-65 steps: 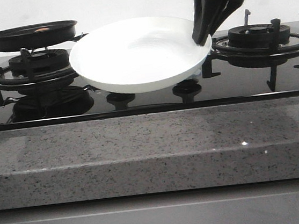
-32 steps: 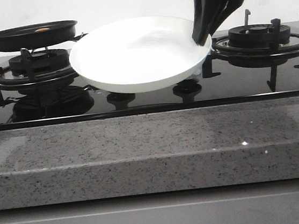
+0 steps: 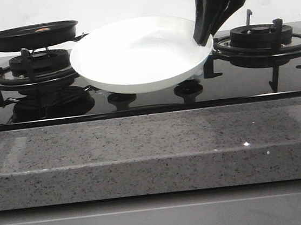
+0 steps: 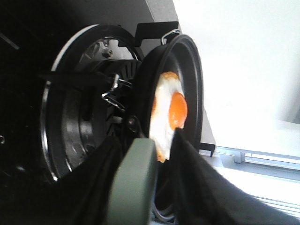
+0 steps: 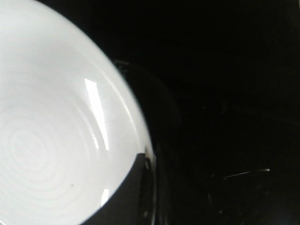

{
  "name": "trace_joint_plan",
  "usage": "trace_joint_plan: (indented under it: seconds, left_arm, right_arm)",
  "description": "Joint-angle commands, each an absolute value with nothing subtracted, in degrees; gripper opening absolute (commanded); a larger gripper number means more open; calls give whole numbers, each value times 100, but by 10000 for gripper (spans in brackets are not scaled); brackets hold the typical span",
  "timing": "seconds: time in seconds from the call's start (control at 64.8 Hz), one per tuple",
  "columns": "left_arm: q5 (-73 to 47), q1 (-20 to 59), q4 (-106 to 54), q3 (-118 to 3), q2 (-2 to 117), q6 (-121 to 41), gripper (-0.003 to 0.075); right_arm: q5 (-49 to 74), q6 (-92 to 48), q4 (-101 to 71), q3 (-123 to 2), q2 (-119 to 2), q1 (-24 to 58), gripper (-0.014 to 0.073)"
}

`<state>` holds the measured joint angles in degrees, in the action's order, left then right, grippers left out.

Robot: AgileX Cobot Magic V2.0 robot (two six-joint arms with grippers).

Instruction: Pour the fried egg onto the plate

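The white plate (image 3: pixel 138 54) hangs tilted above the middle of the hob, its rim pinched at the right by my right gripper (image 3: pixel 204 33). In the right wrist view one finger (image 5: pixel 124 201) lies across the plate's (image 5: pixel 56 131) inner rim. The black frying pan (image 3: pixel 32 35) sits on the left burner with the fried egg (image 3: pixel 42 29) inside. In the left wrist view the fried egg (image 4: pixel 171 110) shows its orange yolk in the pan (image 4: pixel 190 65). My left gripper (image 4: pixel 147 140) straddles the grey-green pan handle (image 4: pixel 136 183), open, with a gap on one side.
The left burner grate (image 3: pixel 34 68) carries the pan; the right burner grate (image 3: pixel 261 37) stands just behind my right arm. Two knobs (image 3: pixel 122 99) sit at the black glass hob's front. A speckled granite counter edge (image 3: pixel 155 150) runs across the foreground.
At the far left edge of the front view the left gripper's tip has come into sight and dropped towards the pan handle. The plate and right gripper have held still.
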<state>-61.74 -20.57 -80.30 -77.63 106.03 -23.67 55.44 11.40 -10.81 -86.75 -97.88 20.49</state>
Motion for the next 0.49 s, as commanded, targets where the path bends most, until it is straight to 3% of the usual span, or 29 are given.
trace_joint_plan:
  seconds: [0.0,0.401,0.479]
  left_arm:
    - [-6499,-2060,-8514,-7941,10336,-2404,166]
    - [-7257,-2072,-9403,-7941,10307,-2946,-15]
    - [-7257,-2062,-9403,-7941,10185,-3099,-19]
  right_arm:
    - [5327,1086,-1027,-8815,-9533,2039,-68]
    - [5327,1086,-1027,-8815,-9533,2039,-68]
    - [5327,1086,-1027,-8815,-9533,2039,-68]
